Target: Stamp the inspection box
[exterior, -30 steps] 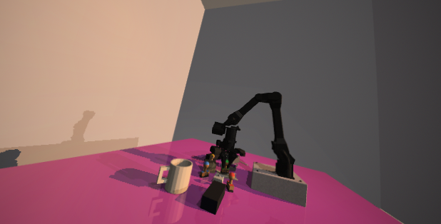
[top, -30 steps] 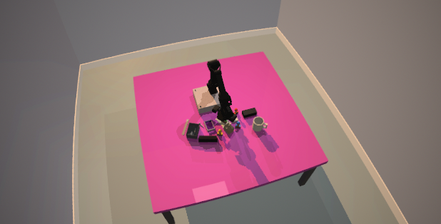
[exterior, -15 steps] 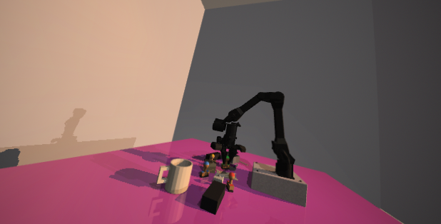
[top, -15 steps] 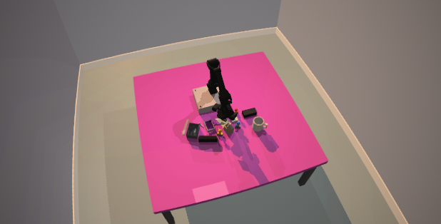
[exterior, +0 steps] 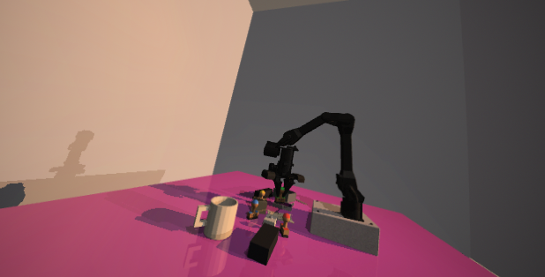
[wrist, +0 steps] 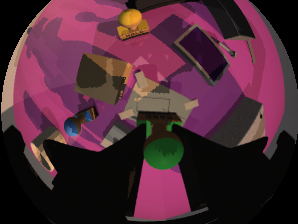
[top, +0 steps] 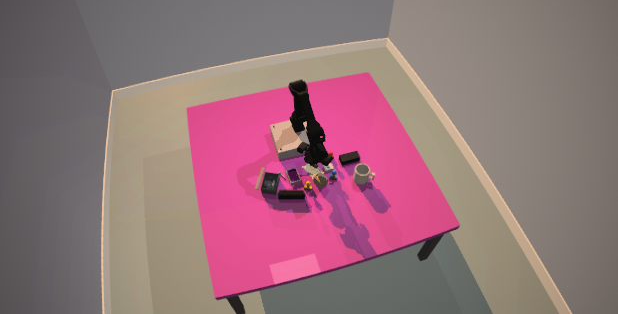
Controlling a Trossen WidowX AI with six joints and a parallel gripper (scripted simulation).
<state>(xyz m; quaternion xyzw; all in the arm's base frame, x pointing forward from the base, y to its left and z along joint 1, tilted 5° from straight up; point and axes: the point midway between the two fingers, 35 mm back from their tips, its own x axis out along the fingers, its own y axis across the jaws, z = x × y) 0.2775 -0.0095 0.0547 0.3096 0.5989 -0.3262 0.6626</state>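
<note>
My gripper (top: 316, 164) (exterior: 282, 192) (wrist: 159, 128) is shut on the green-knobbed stamp (exterior: 280, 198) (wrist: 164, 150), held upright with its dark base down. In the wrist view the base overlaps the near part of the pale card (wrist: 177, 100). A thin box outline shows on the card just beyond the base; I see no print in its visible part. The stamp's underside is hidden, and I cannot tell its exact height. The purple ink pad (top: 293, 176) (wrist: 202, 54) lies open in its pale frame, beyond the card and to the right in the wrist view.
A yellow stamp (top: 308, 185) (wrist: 131, 19), a blue stamp (exterior: 255, 204) (wrist: 72, 126) and a red stamp (exterior: 287, 218) stand around the card. A tan block (wrist: 102, 77), a mug (top: 362, 173) (exterior: 222, 218) and black blocks (top: 349, 158) (top: 291, 195) are nearby.
</note>
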